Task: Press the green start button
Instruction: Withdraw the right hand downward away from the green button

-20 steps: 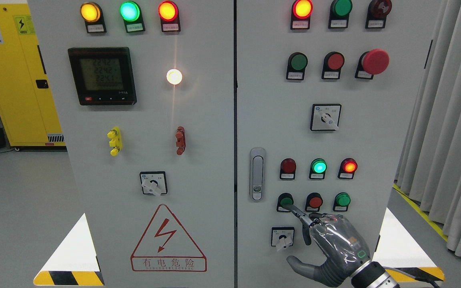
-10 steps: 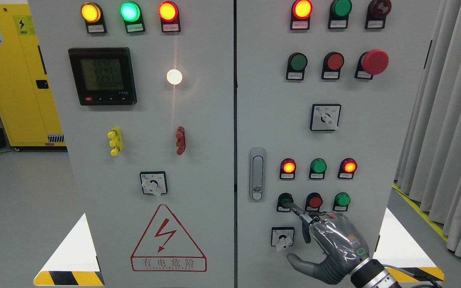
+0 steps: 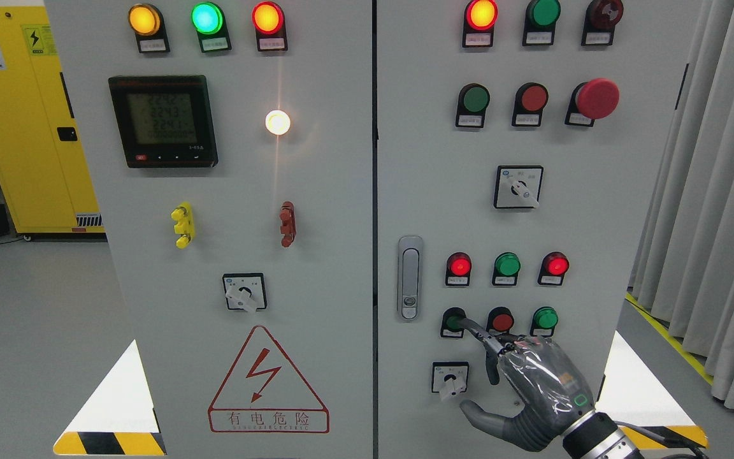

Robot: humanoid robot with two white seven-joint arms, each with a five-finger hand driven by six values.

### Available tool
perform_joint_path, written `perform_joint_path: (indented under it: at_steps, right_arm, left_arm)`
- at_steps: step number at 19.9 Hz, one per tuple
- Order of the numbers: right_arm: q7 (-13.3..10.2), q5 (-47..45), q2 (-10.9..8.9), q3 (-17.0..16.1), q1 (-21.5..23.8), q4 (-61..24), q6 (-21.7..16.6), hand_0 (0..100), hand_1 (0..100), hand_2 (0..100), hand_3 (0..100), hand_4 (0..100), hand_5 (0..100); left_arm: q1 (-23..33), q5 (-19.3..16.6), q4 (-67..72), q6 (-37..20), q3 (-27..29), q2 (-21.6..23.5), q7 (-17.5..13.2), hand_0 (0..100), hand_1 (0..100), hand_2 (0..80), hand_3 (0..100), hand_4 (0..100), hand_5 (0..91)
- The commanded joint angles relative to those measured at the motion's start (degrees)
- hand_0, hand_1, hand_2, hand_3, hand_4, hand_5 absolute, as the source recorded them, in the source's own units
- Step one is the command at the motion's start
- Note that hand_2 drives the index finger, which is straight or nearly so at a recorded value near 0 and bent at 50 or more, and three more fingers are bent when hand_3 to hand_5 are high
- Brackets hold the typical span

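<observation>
My right hand (image 3: 536, 389) comes up from the lower right with its index finger (image 3: 478, 333) stretched up and to the left, thumb splayed, other fingers curled, holding nothing. The fingertip lies on the green start button (image 3: 453, 320), leftmost in the bottom row of the right cabinet door (image 3: 571, 210). The red button (image 3: 501, 319) sits just beside my knuckles; the rotary switch (image 3: 450, 377) is close below, so room is tight.

You saw the right hand (image 3: 536, 389) low on the control cabinet (image 3: 367, 210), below and right of the door handle (image 3: 410, 277), its fingertip (image 3: 466, 326) touching the start button (image 3: 453, 320) just right of that handle's foot.
</observation>
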Motion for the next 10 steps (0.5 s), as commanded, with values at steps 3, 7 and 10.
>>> perform_joint_path:
  at_steps: [3,7,10]
  right_arm:
    - [0.3,-8.2,0.3,-0.7,3.7,-4.0,-1.1,26,64,0,77,63,65]
    - [0.5,-14.3,0.21,0.1,6.1,-5.0,-1.3,26,64,0,67,62,64]
    - [1.2,-23.6,0.3,0.8,8.7,-7.1,-1.2,27,61,0,63,57,46]
  left_arm:
    - [-1.6,0.0,-1.6,0.0,0.0,0.0,0.0,12,56,0.0,0,0,0.0]
    - [-1.6,0.0,-1.6,0.0,0.0,0.0,0.0,12,56,0.0,0,0,0.0]
    - [-1.6,0.0,-1.6,0.0,0.0,0.0,0.0,12,56,0.0,0,0,0.0]
